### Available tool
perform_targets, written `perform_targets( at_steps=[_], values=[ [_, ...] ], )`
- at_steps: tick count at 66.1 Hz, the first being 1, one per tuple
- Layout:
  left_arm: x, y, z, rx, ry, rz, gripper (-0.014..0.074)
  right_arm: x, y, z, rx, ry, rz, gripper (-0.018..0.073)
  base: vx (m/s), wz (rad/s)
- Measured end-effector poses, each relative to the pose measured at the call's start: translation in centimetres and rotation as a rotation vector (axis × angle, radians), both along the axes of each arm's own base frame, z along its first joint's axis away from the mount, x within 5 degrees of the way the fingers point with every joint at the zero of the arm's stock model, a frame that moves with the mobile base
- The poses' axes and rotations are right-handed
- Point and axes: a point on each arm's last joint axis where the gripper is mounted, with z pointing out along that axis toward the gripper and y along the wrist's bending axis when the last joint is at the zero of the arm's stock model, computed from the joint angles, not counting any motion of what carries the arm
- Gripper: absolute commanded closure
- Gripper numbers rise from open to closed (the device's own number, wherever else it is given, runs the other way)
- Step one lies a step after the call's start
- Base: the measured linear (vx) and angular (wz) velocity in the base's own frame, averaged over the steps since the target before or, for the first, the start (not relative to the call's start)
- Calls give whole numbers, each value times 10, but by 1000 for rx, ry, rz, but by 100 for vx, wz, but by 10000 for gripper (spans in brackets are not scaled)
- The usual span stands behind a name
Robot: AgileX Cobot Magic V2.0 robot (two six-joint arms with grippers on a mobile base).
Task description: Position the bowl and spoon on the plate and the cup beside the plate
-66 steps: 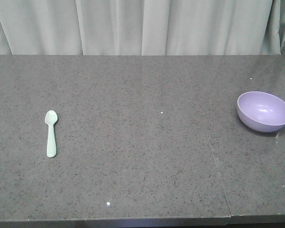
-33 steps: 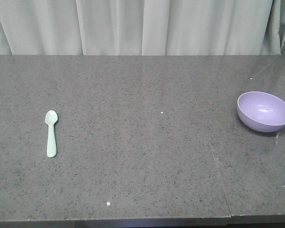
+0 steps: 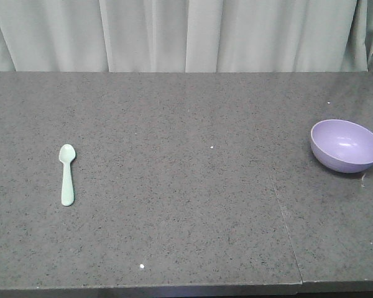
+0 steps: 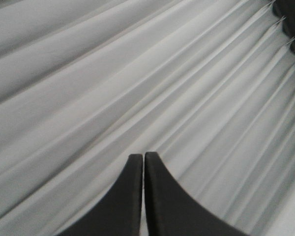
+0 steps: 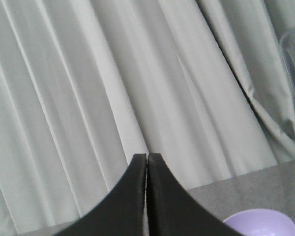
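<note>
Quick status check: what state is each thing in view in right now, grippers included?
spoon: lying flat on the table, head toward the curtain, not held.
bowl: upright, empty, on the table, not held.
left gripper: shut, holding nothing, facing the curtain.
right gripper: shut, holding nothing.
plate and cup: not in view.

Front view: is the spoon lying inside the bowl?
No, the spoon lies flat on the table at the left, well apart from the bowl at the right.
</note>
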Motion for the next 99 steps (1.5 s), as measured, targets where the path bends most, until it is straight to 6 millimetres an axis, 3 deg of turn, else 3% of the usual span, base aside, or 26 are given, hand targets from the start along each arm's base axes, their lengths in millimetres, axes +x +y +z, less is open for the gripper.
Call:
perform_targets(
  at_steps=[12, 21, 31, 40, 54, 65, 78, 92, 99],
  values=[
    [1, -15, 1, 111, 17, -127, 603, 11, 7, 64, -204, 109, 41, 561, 0, 0],
    [-4, -28, 26, 338, 59, -131, 603, 27, 8, 93, -252, 153, 61, 561, 0, 0],
    [-18, -34, 61, 602, 58, -18, 603, 45, 8, 99, -256, 205, 72, 561, 0, 0],
    [-34, -35, 88, 725, 1, 75, 603, 51, 9, 95, -264, 258, 90, 561, 0, 0],
    [-40, -37, 105, 791, -25, 123, 603, 51, 9, 94, -269, 268, 94, 561, 0, 0],
    [-18, -30, 119, 801, 94, 162, 603, 51, 9, 94, -269, 268, 94, 561, 0, 0],
    [33, -17, 124, 898, 339, 239, 603, 51, 9, 94, -269, 268, 94, 561, 0, 0],
    [87, -15, 119, 902, 501, 144, 603, 51, 9, 94, -269, 268, 94, 561, 0, 0],
    [103, -19, 115, 924, 522, 70, 603, 51, 9, 94, -270, 272, 97, 561, 0, 0]
  ],
)
